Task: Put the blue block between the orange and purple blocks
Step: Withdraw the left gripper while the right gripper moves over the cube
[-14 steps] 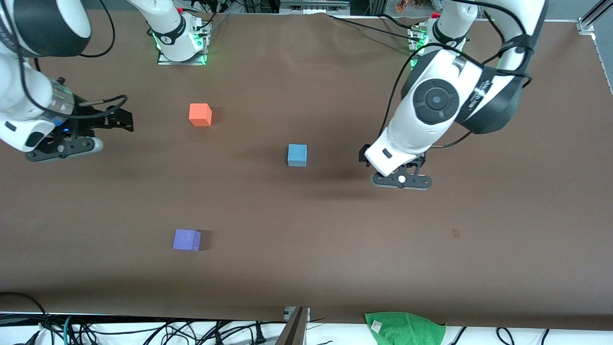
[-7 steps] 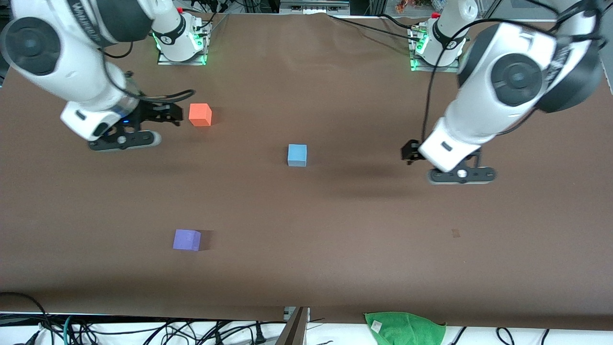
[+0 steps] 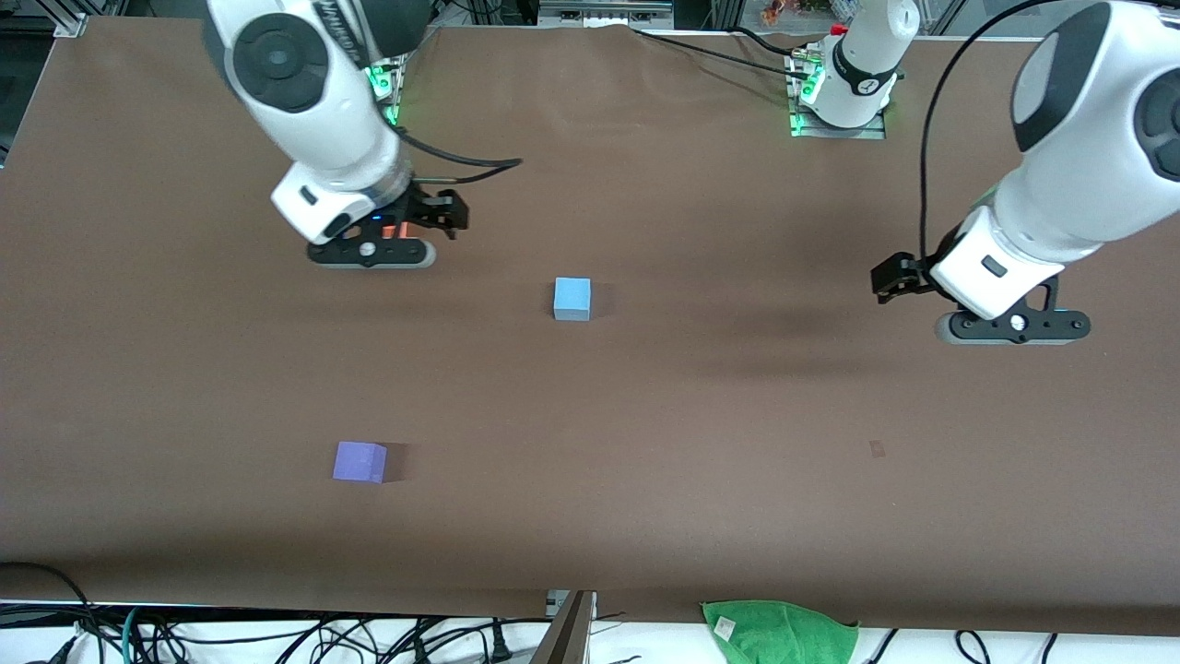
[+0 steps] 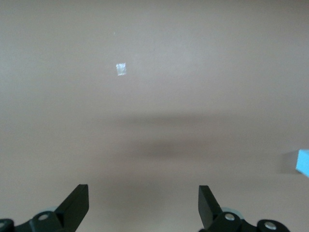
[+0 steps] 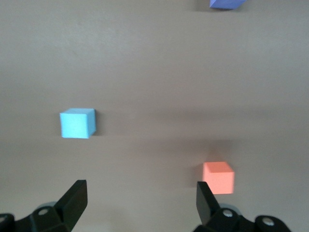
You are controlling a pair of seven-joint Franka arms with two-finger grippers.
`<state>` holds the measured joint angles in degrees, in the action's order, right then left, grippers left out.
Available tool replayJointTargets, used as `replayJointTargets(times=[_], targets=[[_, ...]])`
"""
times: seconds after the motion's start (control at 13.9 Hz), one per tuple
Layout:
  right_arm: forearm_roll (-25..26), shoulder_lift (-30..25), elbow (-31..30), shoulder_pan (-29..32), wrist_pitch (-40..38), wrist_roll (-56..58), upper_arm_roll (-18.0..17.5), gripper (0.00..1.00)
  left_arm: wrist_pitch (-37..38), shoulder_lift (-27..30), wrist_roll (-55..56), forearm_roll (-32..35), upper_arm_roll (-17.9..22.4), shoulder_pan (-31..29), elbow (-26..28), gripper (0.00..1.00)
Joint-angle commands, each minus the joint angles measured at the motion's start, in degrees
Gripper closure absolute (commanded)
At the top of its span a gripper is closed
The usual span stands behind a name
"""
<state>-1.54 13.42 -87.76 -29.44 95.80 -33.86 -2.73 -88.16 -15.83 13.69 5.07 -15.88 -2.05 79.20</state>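
Note:
The blue block (image 3: 572, 299) sits on the brown table near its middle. The purple block (image 3: 359, 461) lies nearer the front camera, toward the right arm's end. The orange block (image 3: 391, 231) is mostly hidden under my right gripper (image 3: 373, 249), which hangs over it. In the right wrist view the right gripper (image 5: 141, 198) is open and empty, with the orange block (image 5: 218, 177) beside one fingertip, the blue block (image 5: 77, 123) farther off and the purple block (image 5: 227, 4) at the frame's edge. My left gripper (image 3: 1012, 325) is open and empty (image 4: 143, 198) over bare table toward the left arm's end; the blue block's edge (image 4: 303, 162) shows there.
A green cloth (image 3: 779, 632) lies off the table's front edge among cables. A small pale mark (image 3: 877, 449) is on the table toward the left arm's end. The left arm's base (image 3: 843, 88) stands at the table's back edge.
My right gripper has swung in from the right arm's end of the table to above the orange block. My left gripper has moved away from the blue block toward the left arm's end.

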Motion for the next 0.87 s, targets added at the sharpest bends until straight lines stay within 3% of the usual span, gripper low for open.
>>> replayJointTargets(times=[0.0,0.36,0.79], targets=[[-0.83,2.21,0.74,-3.33,3.07,-6.04,0.53,0.0,1.23,2.11,-2.09,1.87,-0.73,-1.29,1.22,0.0],[-0.83,6.7,0.75,-9.22,10.18,-14.28,0.53,0.0,2.28,3.52,-3.14,1.79,-0.82,-3.05,1.57,0.0],[-1.89,12.94,0.75,-10.46,16.96,-15.36,0.53,0.0,1.67,3.52,-4.81,0.99,-0.82,-6.04,1.4,0.0]])
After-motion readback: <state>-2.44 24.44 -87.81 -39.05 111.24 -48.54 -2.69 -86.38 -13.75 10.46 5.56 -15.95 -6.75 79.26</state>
